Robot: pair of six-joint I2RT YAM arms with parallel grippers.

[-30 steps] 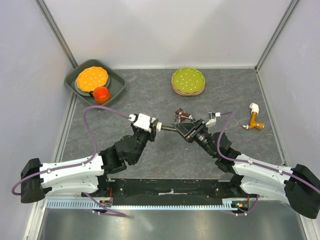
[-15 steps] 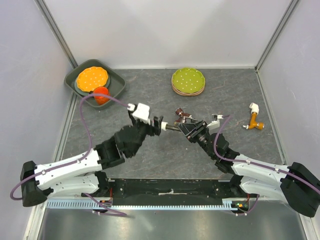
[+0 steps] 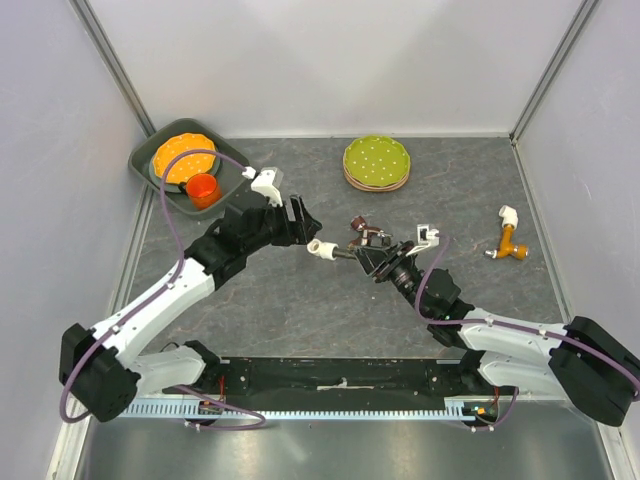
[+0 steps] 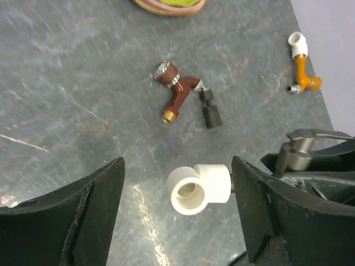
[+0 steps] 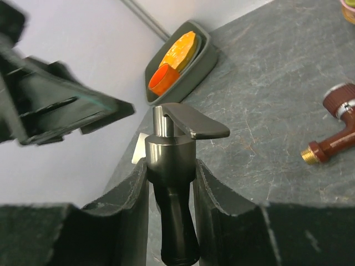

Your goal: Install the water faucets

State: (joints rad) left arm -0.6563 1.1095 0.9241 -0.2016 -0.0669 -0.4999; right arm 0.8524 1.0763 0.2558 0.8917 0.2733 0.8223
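Grey stone-look counter (image 3: 300,310), white-walled cell: the right hand (image 5: 171,185) grips a dark grey bent metal tap (image 5: 169,147), a white plastic elbow fitting (image 4: 198,188) at its tip; the left hand (image 3: 297,220) hangs open nearby, not touching.

The dark grey, stone-patterned table (image 3: 300,310) carries a stack of green dotted plates (image 3: 376,162) near its back edge. Well to their left sits a grey tray (image 3: 236,170). In front of the plates lies a reddish-brown tap (image 4: 176,91), a small black piece (image 4: 210,111) just beside it. To their front right lies a white-tipped orange tap (image 3: 511,238).
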